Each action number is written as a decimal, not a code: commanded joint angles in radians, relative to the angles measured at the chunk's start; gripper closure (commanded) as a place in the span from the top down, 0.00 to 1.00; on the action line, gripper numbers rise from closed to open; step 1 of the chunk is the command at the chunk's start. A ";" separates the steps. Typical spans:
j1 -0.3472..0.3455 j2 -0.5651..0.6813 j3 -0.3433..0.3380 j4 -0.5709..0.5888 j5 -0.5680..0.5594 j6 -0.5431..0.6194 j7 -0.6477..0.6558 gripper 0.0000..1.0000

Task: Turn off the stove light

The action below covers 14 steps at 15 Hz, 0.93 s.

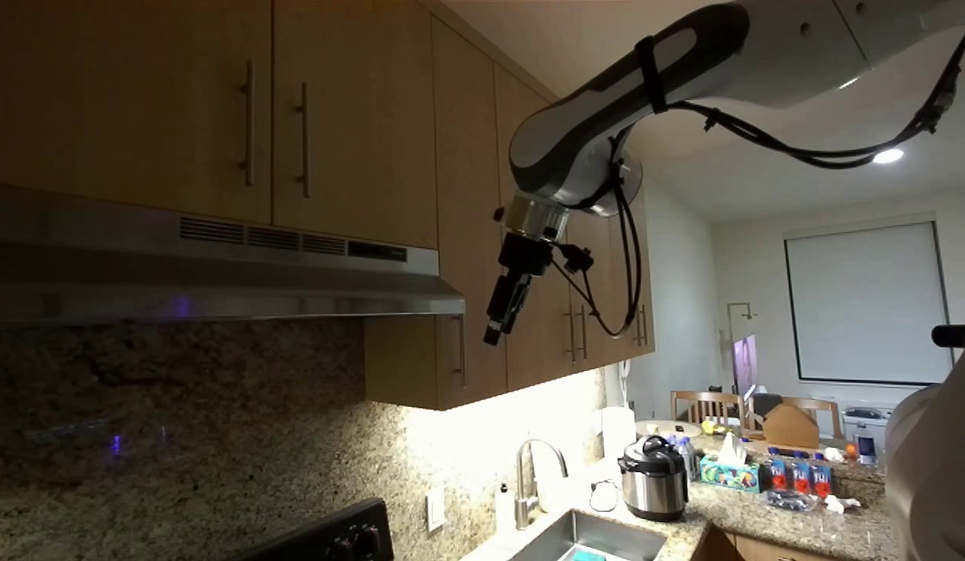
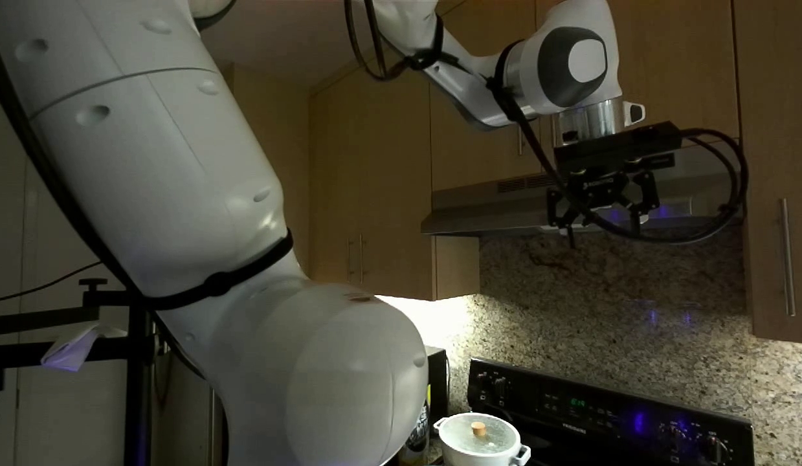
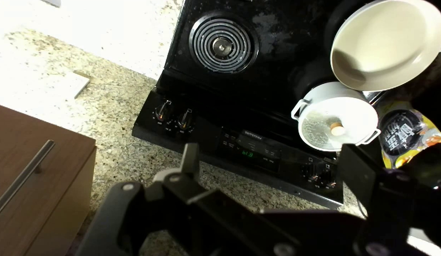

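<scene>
Arm stretched high past the wall cabinets, gripper aimed downward, tilted slightly in an exterior view. Claw spread: in the wrist view the fingers stood well apart, back panel of the stove visible in the gap. Gripper hung in front of the range hood; looked apart from it. Hood sat under the cabinets, above the stove, in both exterior views; a dark strip marked one end of its vented front. Stove light: lamp and switch could not be made out on or under the hood. Granite backsplash was dim under the hood, brightly lit near the sink. On the stove, wrist view: coil burner showed its grey rings; white pot had its glass lid on; cream pan sat just beside it, touching or not unclear. Control knobs stood in pairs toward both ends of the back panel, green clock digits lit between them. On the counter past the sink, in an exterior view, stood a steel cooker and a tissue box.
</scene>
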 commanded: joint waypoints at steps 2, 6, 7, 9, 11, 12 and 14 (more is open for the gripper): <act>0.007 0.021 0.004 0.003 0.013 0.018 0.029 1.00; 0.005 0.054 0.019 -0.005 0.021 0.014 0.093 1.00; 0.000 0.062 0.027 -0.006 0.014 0.018 0.119 1.00; -0.016 0.087 0.042 -0.005 -0.005 -0.001 0.198 1.00; -0.034 0.111 0.061 -0.002 -0.038 -0.031 0.289 1.00; -0.041 0.122 0.066 -0.002 -0.048 -0.051 0.323 1.00; -0.050 0.141 0.073 0.002 -0.053 -0.099 0.378 1.00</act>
